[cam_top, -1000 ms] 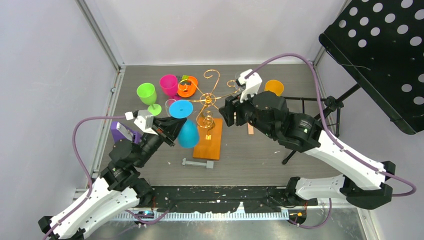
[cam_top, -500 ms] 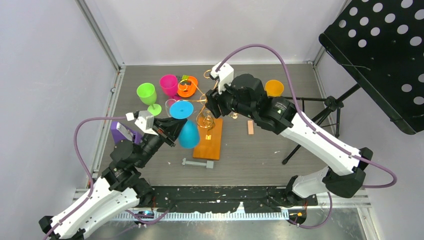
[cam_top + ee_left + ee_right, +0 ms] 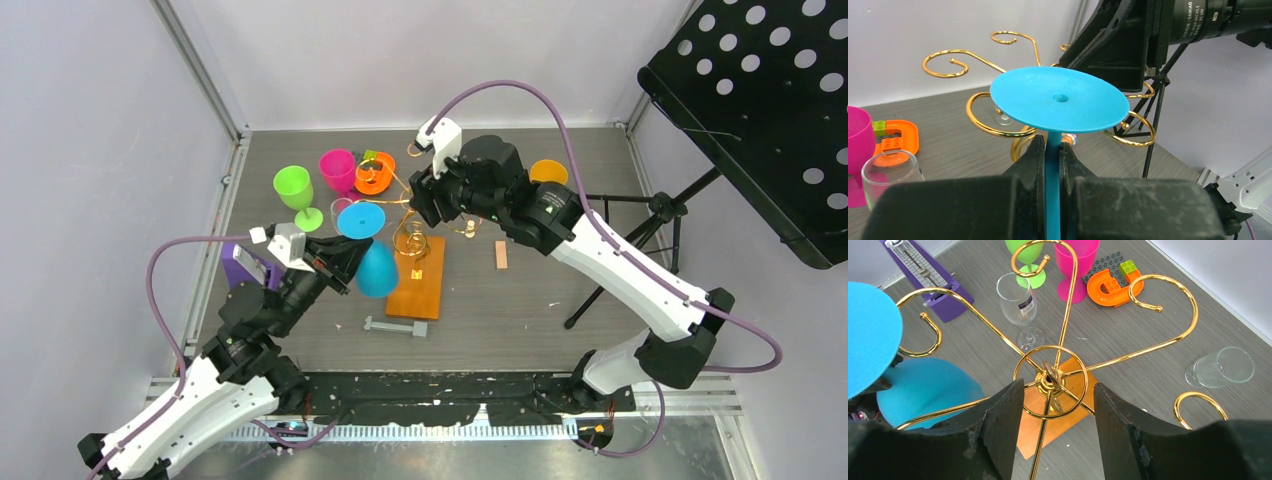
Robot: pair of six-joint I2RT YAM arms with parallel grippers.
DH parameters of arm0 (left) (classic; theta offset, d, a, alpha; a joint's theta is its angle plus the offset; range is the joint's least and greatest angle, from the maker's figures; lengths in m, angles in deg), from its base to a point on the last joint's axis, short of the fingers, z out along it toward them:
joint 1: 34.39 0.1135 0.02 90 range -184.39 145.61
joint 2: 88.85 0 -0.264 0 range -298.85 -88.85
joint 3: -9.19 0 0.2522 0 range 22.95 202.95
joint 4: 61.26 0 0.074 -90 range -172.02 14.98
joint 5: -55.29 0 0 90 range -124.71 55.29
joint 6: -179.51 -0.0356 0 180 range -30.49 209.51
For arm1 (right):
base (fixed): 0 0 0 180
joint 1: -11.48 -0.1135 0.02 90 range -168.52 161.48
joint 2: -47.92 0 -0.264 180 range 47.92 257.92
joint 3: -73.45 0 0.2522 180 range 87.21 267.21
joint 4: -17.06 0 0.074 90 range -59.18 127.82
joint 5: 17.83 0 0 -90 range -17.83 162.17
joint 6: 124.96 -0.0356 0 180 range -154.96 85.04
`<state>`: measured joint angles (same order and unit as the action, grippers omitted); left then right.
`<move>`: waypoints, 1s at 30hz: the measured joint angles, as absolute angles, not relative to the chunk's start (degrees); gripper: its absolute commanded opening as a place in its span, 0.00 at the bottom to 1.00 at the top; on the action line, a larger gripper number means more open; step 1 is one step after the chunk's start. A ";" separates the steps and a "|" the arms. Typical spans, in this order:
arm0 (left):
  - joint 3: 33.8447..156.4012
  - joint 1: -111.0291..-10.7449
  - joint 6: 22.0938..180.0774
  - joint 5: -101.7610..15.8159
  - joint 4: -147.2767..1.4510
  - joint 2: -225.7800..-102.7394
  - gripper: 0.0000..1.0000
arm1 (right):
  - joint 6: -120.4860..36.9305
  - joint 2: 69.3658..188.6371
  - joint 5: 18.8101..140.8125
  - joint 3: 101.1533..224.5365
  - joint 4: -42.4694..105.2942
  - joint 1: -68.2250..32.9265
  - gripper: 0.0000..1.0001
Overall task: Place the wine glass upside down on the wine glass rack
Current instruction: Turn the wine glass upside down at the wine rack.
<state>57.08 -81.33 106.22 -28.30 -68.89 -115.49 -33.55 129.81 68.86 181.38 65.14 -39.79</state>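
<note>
Two grippers: the left gripper [image 3: 1052,150] squeezes the upside-down glass [image 3: 1058,99] by its stem beside the rack [image 3: 418,285]; the right gripper [image 3: 1057,389] hangs open over it.

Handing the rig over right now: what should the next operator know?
Left gripper: shut on the blue wine glass stem, glass already inverted, foot up.
Right gripper: open, fingers straddling the top ring of the wine glass rack, not gripping.
Done: glass picked up and flipped, held beside the rack.
Left: slide its stem into a scrolled arm, release.
</note>
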 measured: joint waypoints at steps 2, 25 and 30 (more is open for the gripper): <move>56.95 -81.33 106.24 -28.30 -68.93 -115.33 0.00 | -33.49 130.24 68.66 181.47 65.12 -39.77 0.59; 56.01 -81.33 106.87 -27.49 -68.30 -115.55 0.00 | -32.50 131.58 68.88 181.08 62.70 -40.05 0.13; 55.03 -81.33 106.87 -27.16 -67.27 -117.30 0.00 | -32.61 131.56 68.92 180.68 62.04 -40.05 0.06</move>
